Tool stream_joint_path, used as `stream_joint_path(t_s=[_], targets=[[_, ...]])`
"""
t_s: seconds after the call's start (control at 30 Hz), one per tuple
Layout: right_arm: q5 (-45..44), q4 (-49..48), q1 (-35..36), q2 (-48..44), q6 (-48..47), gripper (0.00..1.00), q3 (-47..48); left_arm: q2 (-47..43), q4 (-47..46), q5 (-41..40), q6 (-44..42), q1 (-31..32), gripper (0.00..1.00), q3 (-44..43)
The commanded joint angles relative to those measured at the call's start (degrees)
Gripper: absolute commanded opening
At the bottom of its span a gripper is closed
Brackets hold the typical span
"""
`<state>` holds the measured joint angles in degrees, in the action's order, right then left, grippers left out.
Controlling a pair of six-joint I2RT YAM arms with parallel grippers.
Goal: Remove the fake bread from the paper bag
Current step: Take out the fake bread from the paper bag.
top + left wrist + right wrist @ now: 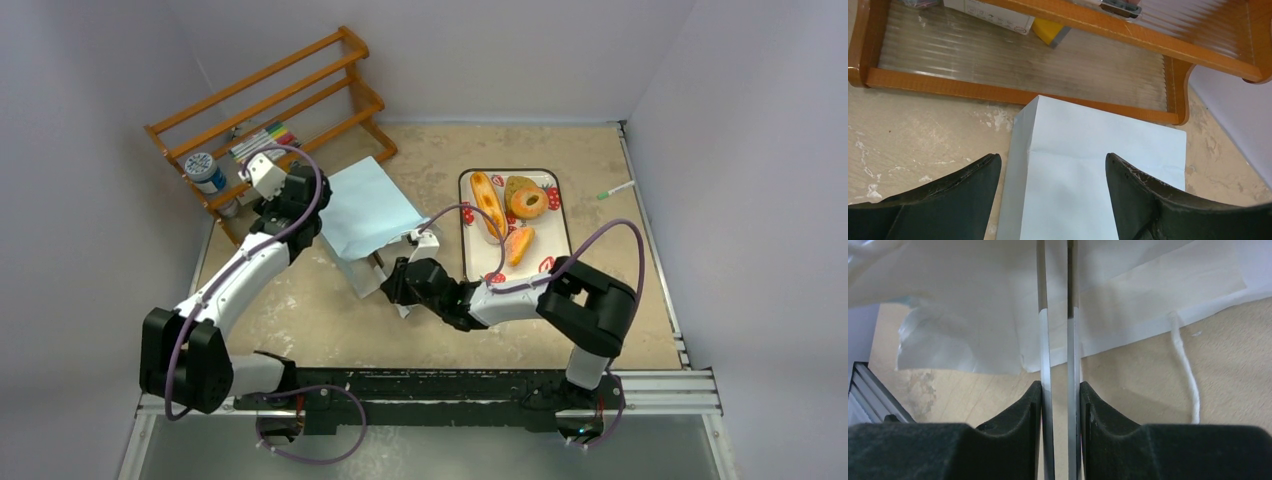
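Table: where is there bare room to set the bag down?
Bare table at the back, between rack and tray, and near the front, between the left arm and the bag. Right of the tray is open up to the marker. Tight: bag mouth to tray, where the right gripper sits, and bag to rack, under the left gripper.

layout: bag centre-left, tray to its right, rack behind

paper bag (365,210) lies flat on the table (620,320), just before the rack (270,90). tray (545,240) sits right of the bag, fake bread (488,205) on it. left gripper (1053,157) hangs over the bag's far end; right gripper (1060,385), at its near mouth, pinches two thin strips (1044,340).
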<state>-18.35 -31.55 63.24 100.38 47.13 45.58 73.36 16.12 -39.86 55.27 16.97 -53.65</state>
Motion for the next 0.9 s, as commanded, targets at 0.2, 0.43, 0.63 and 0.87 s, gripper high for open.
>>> stream_joint_path(t_s=[0.2,0.43,0.63,0.87], targets=[[9.91,-12.09,-4.17,1.84,2.3,0.32,-0.75,2.79,-4.45,0.72,-1.42,-0.79,0.76,-3.21],[16.9,-19.72,-7.75,3.35,4.76,0.34,-3.78,4.83,-5.02,0.85,-1.48,-1.04,0.76,-3.59],[17.33,-18.22,-8.79,3.98,4.41,0.36,-3.09,5.17,-5.39,0.71,-1.56,-1.15,0.76,-3.14],[17.73,-16.36,-9.4,5.31,4.54,0.38,-1.04,5.77,-5.9,1.22,-1.92,-1.15,0.76,-2.71]])
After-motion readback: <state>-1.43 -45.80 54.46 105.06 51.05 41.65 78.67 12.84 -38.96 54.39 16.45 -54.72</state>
